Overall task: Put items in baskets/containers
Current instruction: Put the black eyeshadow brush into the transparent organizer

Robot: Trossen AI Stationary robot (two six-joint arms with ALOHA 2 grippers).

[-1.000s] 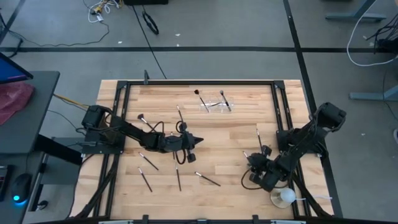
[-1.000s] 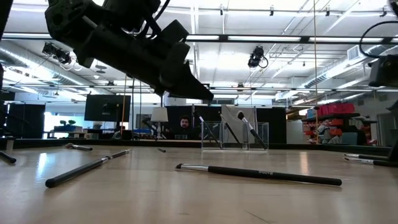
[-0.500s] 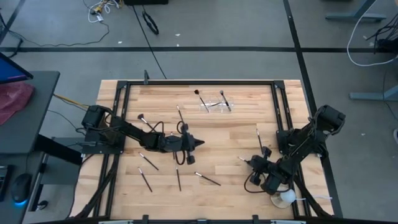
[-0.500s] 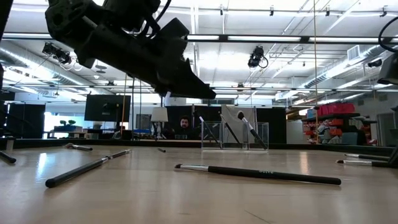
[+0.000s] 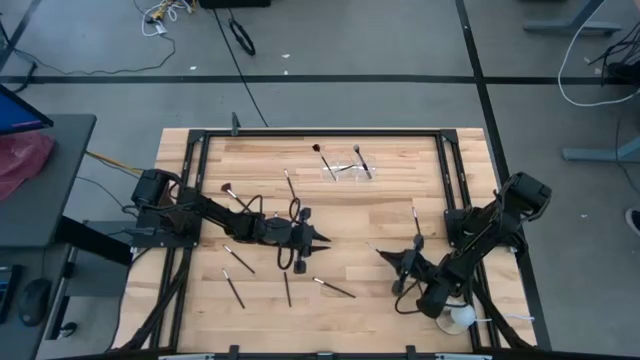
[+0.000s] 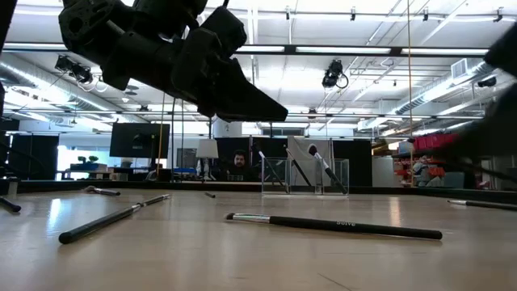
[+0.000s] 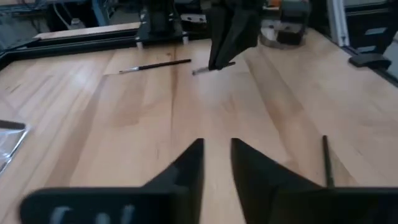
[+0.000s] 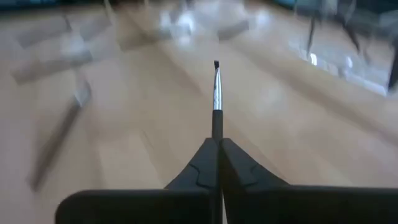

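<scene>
Wooden table (image 5: 400, 190) lies strewn with brushes; right claw (image 5: 385, 255) pinches one brush (image 8: 216, 93), left claw (image 5: 322, 238) narrowly parted.

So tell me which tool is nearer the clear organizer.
Left. The left tool hangs over the table's middle, just on the near side of the clear organizer. The right tool, shut on a brush, sits farther off toward the right front.
</scene>
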